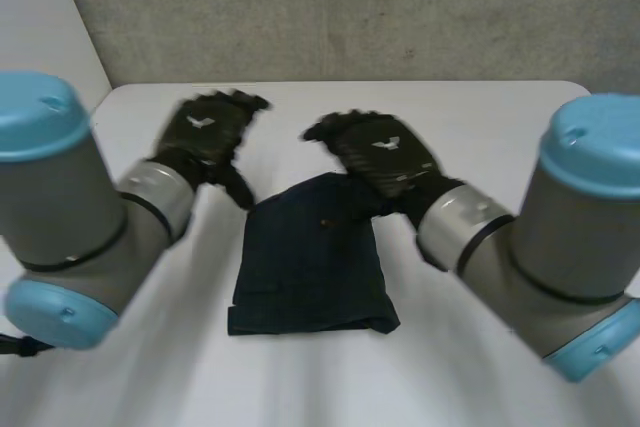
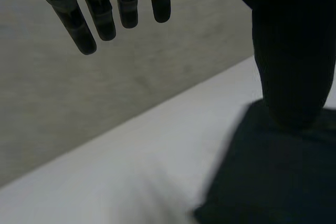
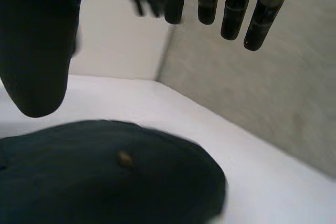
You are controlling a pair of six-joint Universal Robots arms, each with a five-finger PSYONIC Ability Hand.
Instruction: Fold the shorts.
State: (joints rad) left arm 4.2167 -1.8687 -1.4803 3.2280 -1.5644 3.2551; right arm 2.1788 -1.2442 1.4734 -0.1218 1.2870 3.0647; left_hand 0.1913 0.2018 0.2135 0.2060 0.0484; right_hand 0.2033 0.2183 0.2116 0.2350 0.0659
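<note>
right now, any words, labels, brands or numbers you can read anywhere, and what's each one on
No text can be read in these views.
A pale mark on the back of the left hand: too blurred to read.
A like pale mark on the back of the right hand: too blurred to read.
A small round stud on the dark shorts: too small to tell any lettering.
</note>
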